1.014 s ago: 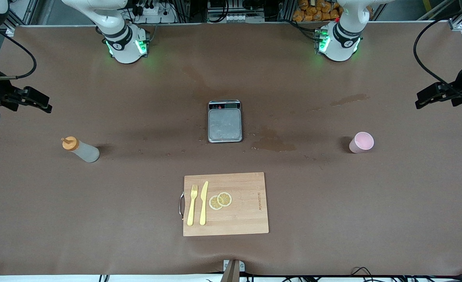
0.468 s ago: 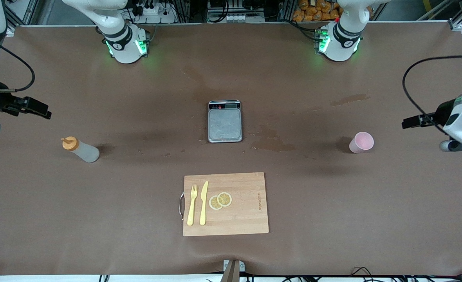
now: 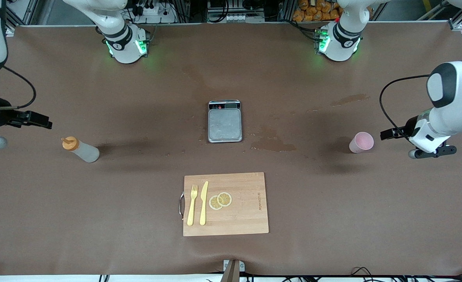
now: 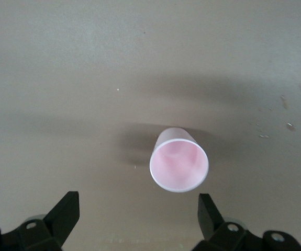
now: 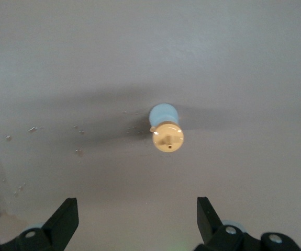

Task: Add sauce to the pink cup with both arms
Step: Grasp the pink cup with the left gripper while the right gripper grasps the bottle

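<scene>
Spread wide and empty, the left gripper (image 4: 137, 214) is seen in its wrist view with the pink cup (image 4: 179, 166) upright between and ahead of its black fingertips (image 4: 66, 209), nothing being touched. Over the last second this gripper has been carried from the table's edge down toward the cup, so that it is now still well above the pink cup (image 3: 361, 142) at the left arm's end of the table; a grasp is judged to be close, though not yet begun. The right gripper (image 5: 134, 217) is likewise held wide open and empty, and the sauce (image 5: 165, 132) is looked down on from above, its orange nozzle pointing at the camera. A smaller shift has been made here: the right gripper (image 3: 39, 120) has been lowered a little and hangs near the sauce (image 3: 80, 149), still apart from it. The left arm is bent low, its white forearm angled toward the cup; the right arm reaches in from the edge, its wrist roughly level. Between the two, a scale (image 3: 224, 121) and a cutting board (image 3: 246, 211) are left untouched on the table (image 3: 332, 215).
</scene>
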`<state>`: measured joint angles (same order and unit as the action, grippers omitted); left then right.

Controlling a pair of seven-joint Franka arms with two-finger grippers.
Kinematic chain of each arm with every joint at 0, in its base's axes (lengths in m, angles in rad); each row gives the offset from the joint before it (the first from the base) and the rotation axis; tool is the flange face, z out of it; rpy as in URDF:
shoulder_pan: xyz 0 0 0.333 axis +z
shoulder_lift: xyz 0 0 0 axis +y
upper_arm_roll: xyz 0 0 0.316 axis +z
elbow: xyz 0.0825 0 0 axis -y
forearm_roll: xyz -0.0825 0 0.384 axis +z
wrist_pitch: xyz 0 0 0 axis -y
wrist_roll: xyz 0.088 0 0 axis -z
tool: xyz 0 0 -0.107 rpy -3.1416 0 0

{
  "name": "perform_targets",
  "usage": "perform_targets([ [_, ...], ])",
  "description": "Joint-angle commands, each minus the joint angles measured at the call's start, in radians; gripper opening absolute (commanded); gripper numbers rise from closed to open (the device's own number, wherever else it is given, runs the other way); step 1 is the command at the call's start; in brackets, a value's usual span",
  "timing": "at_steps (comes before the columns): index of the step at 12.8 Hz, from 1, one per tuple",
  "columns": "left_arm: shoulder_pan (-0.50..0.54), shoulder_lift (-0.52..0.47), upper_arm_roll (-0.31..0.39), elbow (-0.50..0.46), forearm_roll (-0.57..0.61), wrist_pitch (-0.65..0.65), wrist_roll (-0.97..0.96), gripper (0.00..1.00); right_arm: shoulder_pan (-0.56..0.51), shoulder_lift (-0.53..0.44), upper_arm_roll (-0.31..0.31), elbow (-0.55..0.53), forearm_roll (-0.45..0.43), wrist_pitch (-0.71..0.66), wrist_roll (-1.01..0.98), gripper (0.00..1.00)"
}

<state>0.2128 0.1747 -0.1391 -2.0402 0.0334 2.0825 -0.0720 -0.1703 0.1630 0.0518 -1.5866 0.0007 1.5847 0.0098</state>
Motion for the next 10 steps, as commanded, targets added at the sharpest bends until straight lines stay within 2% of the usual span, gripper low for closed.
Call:
perform_targets([
  [1, 0.023, 0.006, -0.005, -0.075, 0.019, 0.125, -0.006, 1.0, -0.038, 0.052, 0.01, 0.03, 0.024, -0.049, 0.131, 1.0],
  [3, 0.031, 0.015, -0.005, -0.083, 0.019, 0.142, -0.006, 1.0, -0.07, 0.096, 0.01, 0.031, 0.028, -0.125, 0.176, 1.0],
  [4, 0.033, 0.031, -0.007, -0.083, 0.019, 0.146, -0.008, 1.0, -0.104, 0.116, 0.01, 0.033, 0.06, -0.133, 0.183, 1.0],
  [6, 0.033, 0.072, -0.007, -0.089, 0.019, 0.194, -0.008, 1.0, -0.188, 0.168, 0.01, 0.045, 0.193, -0.135, 0.247, 1.0],
  [7, 0.036, 0.087, -0.007, -0.093, 0.019, 0.212, -0.008, 1.0, -0.213, 0.194, 0.01, 0.062, 0.217, -0.135, 0.29, 1.0],
  [10, 0.04, 0.108, -0.01, -0.1, 0.016, 0.215, -0.008, 0.99, -0.225, 0.234, 0.01, 0.079, 0.217, -0.141, 0.392, 1.0],
])
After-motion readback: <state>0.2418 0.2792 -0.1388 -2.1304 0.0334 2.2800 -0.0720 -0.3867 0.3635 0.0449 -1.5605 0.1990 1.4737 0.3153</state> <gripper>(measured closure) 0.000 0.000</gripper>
